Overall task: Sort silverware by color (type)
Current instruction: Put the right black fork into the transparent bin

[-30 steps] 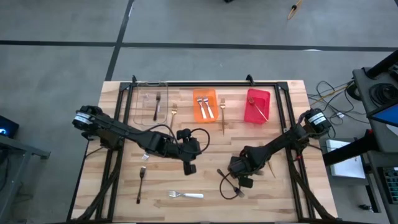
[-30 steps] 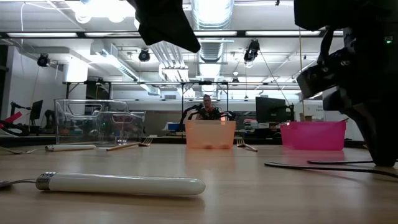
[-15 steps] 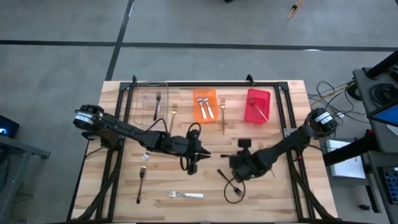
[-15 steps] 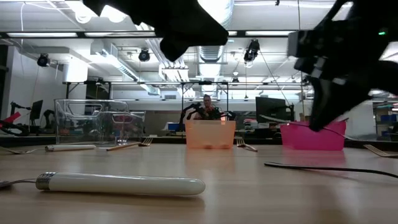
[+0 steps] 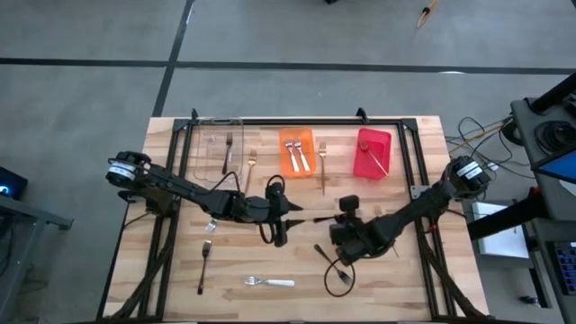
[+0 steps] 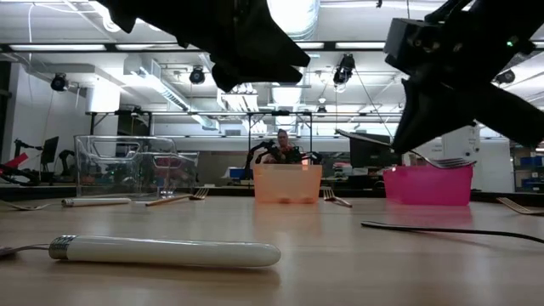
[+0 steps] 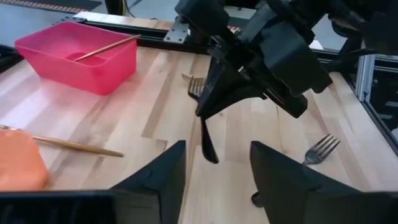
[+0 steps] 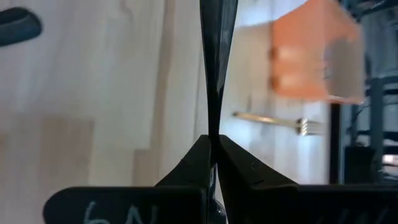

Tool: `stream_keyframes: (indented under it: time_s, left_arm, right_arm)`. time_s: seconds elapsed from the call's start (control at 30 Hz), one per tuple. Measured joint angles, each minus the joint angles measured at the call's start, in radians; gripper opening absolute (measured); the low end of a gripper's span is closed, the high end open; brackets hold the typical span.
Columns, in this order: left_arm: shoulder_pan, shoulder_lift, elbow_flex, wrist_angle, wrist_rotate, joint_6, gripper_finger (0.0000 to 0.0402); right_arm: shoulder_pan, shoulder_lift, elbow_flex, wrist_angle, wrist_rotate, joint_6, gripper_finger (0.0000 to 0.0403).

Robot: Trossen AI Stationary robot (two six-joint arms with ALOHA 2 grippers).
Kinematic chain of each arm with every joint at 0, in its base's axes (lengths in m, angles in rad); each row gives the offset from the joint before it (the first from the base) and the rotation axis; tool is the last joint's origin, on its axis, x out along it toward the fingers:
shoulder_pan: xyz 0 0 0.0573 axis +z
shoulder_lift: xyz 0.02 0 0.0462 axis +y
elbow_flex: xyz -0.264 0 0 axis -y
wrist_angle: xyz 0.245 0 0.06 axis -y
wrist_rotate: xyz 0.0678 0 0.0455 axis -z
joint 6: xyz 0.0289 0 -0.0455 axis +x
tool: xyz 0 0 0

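Note:
A dark metal fork (image 7: 207, 140) hangs in the air over the middle of the table, with my right gripper (image 5: 335, 222) shut on it. The fork's tines (image 7: 196, 87) point away from my left gripper (image 7: 214, 168), which stands open facing it. The handle's free end sits just ahead of the gap between the left fingers, touching neither. In the low view the tines (image 6: 448, 161) show clear above the table. Other silverware lies about: a white-handled fork (image 5: 270, 282), a dark fork (image 5: 321, 254), and a gold fork (image 5: 321, 169). My right gripper pinches the dark fork's handle (image 8: 212, 127) between its two fingers, about midway along. The fingers come slanting down from the table's right side. The fork is lifted clear of the table, its handle reaching out toward the left gripper and its tines behind the fingers.
At the far side stand a clear bin (image 5: 209, 153) with a dark fork in it, an orange bin (image 5: 286, 164) with silver forks and a red bin (image 5: 378, 139) with a gold fork. More forks lie at the near left (image 5: 205, 265) and the right (image 5: 393, 243).
My right gripper has risen from the table with the dark fork and rolled, so the fork, now lifted clear, points its handle at the left gripper. My left gripper has tipped up from slanting down to a shallower slant, facing the right gripper.

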Motion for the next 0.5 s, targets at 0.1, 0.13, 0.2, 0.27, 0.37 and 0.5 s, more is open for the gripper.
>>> stream_keyframes:
  time_s: [0.1, 0.13, 0.2, 0.27, 0.37, 0.5]
  left_arm:
    - [0.002, 0.0, -0.001, 0.0, 0.0, 0.006, 0.0178]
    - [0.004, 0.0, -0.001, 0.0, 0.0, 0.006, 0.018]
    - [0.007, 0.0, -0.004, 0.0, 0.0, 0.006, 0.0182]
    - [0.01, 0.0, -0.004, 0.0, 0.0, 0.006, 0.0182]
    - [0.011, 0.01, -0.004, 0.012, 0.0, 0.006, 0.0181]
    - [0.014, 0.067, -0.003, 0.06, 0.022, 0.003, 0.018]
  right_arm:
    - [-0.002, 0.0, 0.0, 0.044, 0.032, -0.068, 0.0009]
    - [-0.004, -0.001, 0.0, 0.064, 0.034, -0.096, 0.0009]
    - [-0.01, -0.001, 0.0, 0.099, 0.035, -0.148, 0.0009]
    - [-0.018, -0.001, 0.0, 0.138, 0.038, -0.201, 0.0009]
    - [-0.028, -0.001, 0.0, 0.179, 0.055, -0.279, 0.0009]
    - [-0.046, -0.002, 0.001, 0.217, 0.054, -0.367, 0.0009]
